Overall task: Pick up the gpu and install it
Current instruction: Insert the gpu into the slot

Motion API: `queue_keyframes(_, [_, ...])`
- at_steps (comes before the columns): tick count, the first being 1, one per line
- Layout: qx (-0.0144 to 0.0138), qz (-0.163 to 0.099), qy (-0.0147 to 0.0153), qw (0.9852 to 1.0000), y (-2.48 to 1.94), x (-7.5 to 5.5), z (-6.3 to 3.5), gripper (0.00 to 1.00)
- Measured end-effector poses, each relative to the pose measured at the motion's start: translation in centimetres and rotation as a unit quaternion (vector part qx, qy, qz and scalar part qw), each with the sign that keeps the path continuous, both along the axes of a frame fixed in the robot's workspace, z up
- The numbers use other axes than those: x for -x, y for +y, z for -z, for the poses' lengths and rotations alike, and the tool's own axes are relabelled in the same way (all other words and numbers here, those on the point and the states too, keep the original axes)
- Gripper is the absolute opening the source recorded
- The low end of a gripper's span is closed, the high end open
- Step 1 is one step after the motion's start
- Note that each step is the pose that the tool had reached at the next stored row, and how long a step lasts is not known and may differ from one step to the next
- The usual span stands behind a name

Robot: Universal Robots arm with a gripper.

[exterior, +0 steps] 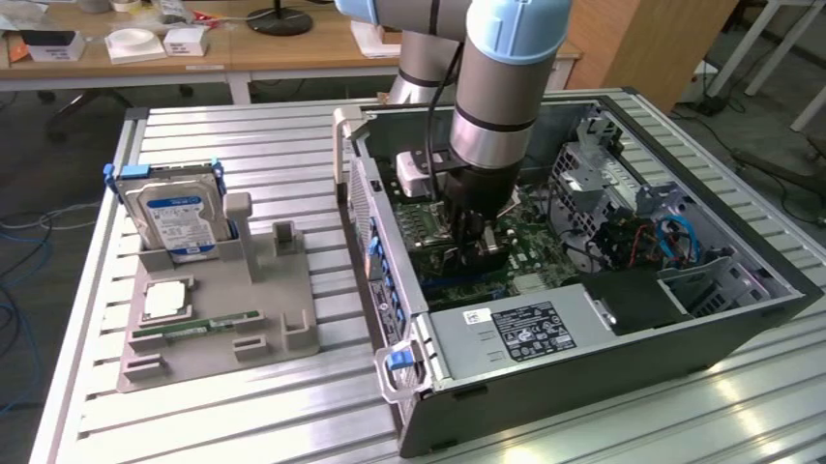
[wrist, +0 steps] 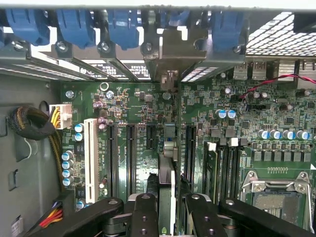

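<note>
Clamping black jointed gripper (wrist: 168, 210) on thin dark circuit-card gpu (wrist: 167, 170), holding it edge-on over long black expansion slots (wrist: 129, 158) of green motherboard (wrist: 207, 103) inside open grey computer case (exterior: 581, 387). Pickup looking done; seating not yet confirmable. Crowding close by: blue plastic slot latches (wrist: 74, 24), braided black power cable (wrist: 29, 123), silver processor socket (wrist: 269, 192).

This is a robotics lab or workshop. An industrial robot arm (exterior: 497, 87) stands at a slatted aluminium worktop (exterior: 258, 145), its tool (exterior: 475, 249) down inside an open computer case (exterior: 722, 319) whose motherboard (wrist: 148, 113) lies bare. A grey fixture tray (exterior: 193, 362) holds a hard drive (exterior: 181, 217) upright. Behind are wooden desks (exterior: 297, 53) with small boxes (exterior: 185, 41), and loose cables (exterior: 15, 232) lie on the floor.
</note>
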State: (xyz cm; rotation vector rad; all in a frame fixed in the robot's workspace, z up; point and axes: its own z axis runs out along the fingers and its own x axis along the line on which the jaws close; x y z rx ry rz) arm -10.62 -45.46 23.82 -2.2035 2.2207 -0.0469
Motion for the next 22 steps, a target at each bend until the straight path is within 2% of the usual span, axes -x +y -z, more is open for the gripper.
queue_keyframes(22, [-0.0006, 0.0, -0.0001, 1.0, 0.01, -0.07, 0.46, 0.26])
